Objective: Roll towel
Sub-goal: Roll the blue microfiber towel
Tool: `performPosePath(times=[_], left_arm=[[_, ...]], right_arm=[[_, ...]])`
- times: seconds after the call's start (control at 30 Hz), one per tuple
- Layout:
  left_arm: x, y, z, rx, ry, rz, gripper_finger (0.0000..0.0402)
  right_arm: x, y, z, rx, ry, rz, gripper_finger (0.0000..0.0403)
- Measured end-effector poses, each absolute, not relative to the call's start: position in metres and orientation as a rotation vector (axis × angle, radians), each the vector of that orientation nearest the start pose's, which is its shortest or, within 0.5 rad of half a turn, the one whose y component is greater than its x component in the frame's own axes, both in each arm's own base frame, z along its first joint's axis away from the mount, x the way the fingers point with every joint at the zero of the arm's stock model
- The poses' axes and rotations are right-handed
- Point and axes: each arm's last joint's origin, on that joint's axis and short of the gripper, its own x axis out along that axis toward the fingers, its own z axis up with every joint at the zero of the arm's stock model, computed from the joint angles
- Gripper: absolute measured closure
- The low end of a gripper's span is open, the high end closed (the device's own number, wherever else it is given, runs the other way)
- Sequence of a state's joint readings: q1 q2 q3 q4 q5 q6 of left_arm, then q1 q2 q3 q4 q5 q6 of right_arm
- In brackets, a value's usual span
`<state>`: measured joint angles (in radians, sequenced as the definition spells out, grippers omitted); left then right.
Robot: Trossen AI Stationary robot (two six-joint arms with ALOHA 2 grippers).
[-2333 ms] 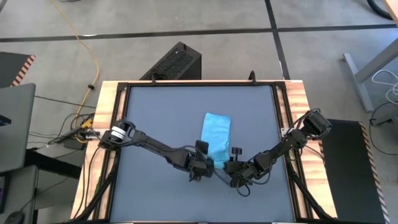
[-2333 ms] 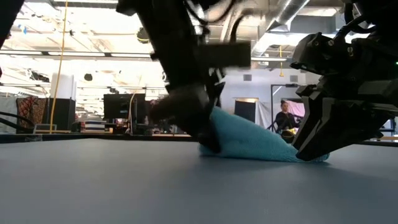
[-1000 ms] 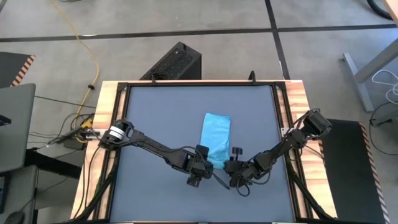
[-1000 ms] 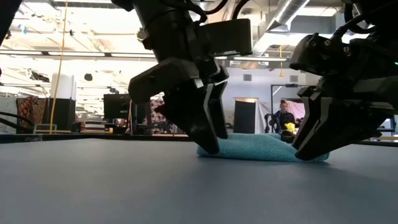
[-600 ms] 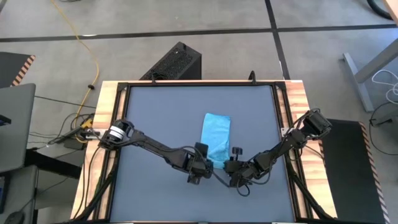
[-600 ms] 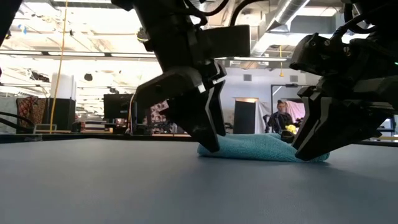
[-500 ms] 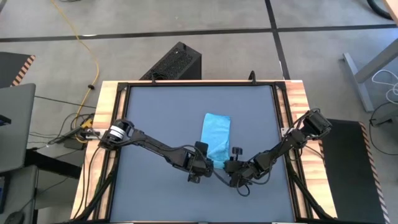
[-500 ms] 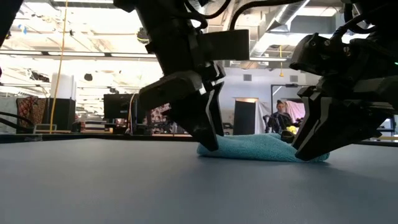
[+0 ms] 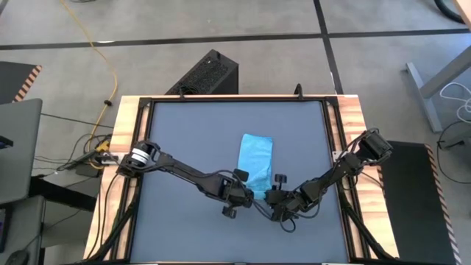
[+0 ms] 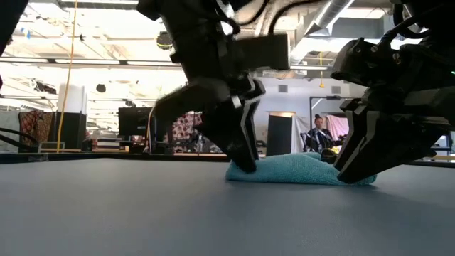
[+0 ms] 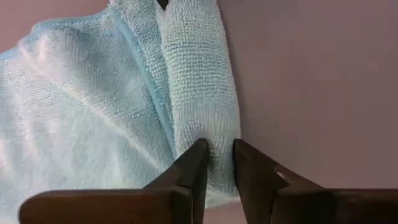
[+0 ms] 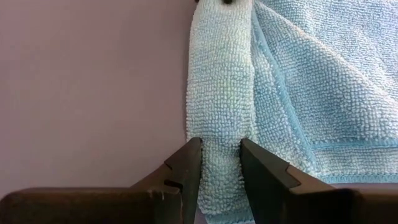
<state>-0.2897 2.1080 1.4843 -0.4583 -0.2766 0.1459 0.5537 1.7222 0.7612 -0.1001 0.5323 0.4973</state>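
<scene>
The towel [image 9: 256, 163] lies just right of the table's [image 9: 184, 132] centre, its long axis running from 12 to 6 o'clock, the rolled end at 6. The high view hides that end under the arms; the wrist views show it: the left gripper [image 11: 216, 163] has its jaws pinched on one end of the roll, and the right gripper [image 12: 221, 163] is clamped on the other. The low view shows the roll [image 10: 302, 169] lying low on the tabletop.

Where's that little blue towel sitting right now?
The towel lies on the dark tabletop, slightly right of centre, its near end pinched between the left gripper and right gripper.
</scene>
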Motion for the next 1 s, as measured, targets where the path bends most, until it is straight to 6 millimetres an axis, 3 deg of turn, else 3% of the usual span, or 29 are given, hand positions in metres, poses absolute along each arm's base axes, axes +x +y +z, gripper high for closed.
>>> performPosePath(times=[0.27,0.47,0.63,0.8,1.0], left_arm=[[0.416,-0.118,0.12,0.421,1.17,-0.134,0.0305],[0.415,-0.117,0.119,0.411,1.177,-0.089,0.0251],[0.413,-0.116,0.118,0.399,1.2,-0.057,0.0235],[0.412,-0.115,0.118,0.345,1.208,-0.009,0.025],[0.412,-0.116,0.117,0.267,1.221,-0.021,0.032]], right_arm=[[0.258,0.142,0.117,-0.085,0.874,-0.203,0.0264],[0.258,0.142,0.117,-0.084,0.875,-0.204,0.0264],[0.258,0.142,0.117,-0.086,0.876,-0.204,0.0264],[0.258,0.142,0.117,-0.086,0.876,-0.203,0.0264],[0.255,0.139,0.123,-0.11,0.872,-0.225,0.0264]])
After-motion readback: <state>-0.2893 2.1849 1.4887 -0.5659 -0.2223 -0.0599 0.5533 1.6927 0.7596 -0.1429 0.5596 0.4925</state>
